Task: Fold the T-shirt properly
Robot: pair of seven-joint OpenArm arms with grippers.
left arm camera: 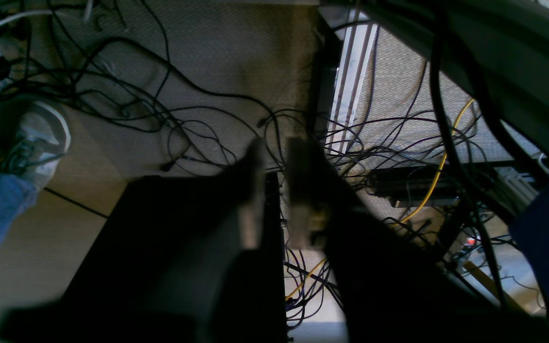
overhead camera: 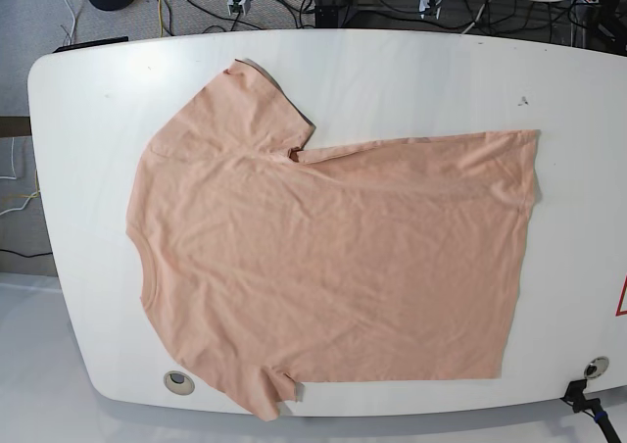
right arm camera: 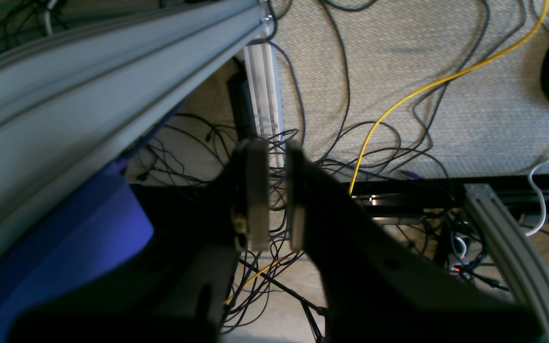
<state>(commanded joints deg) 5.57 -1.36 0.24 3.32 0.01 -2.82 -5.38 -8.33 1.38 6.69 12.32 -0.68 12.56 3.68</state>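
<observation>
Got a slim gap between the fingers of the left gripper [left arm camera: 275, 193], so open just a little. Same deal on the right gripper [right arm camera: 277, 195], also slightly open. In the base view, can see both up at the far edge of the table [overhead camera: 421, 90], well apart from each other. Past the fingers in both wrist views, mostly looking at messy black cables [left arm camera: 208, 90], plus a yellow cable [right arm camera: 412, 93] over grey carpet [right arm camera: 398, 43].

As for the shirt [overhead camera: 343, 257], lying spread out on the white table, neck to the left and hem to the right in the base view. Seeing one sleeve angled toward the far side and the other poking out at the near left, reaching the near edge. Wrinkled a bit across the body, with a small tuck by the far sleeve. Also spotting a round grommet [overhead camera: 179, 382] near left, just beside the shirt, and another at the near right corner.
</observation>
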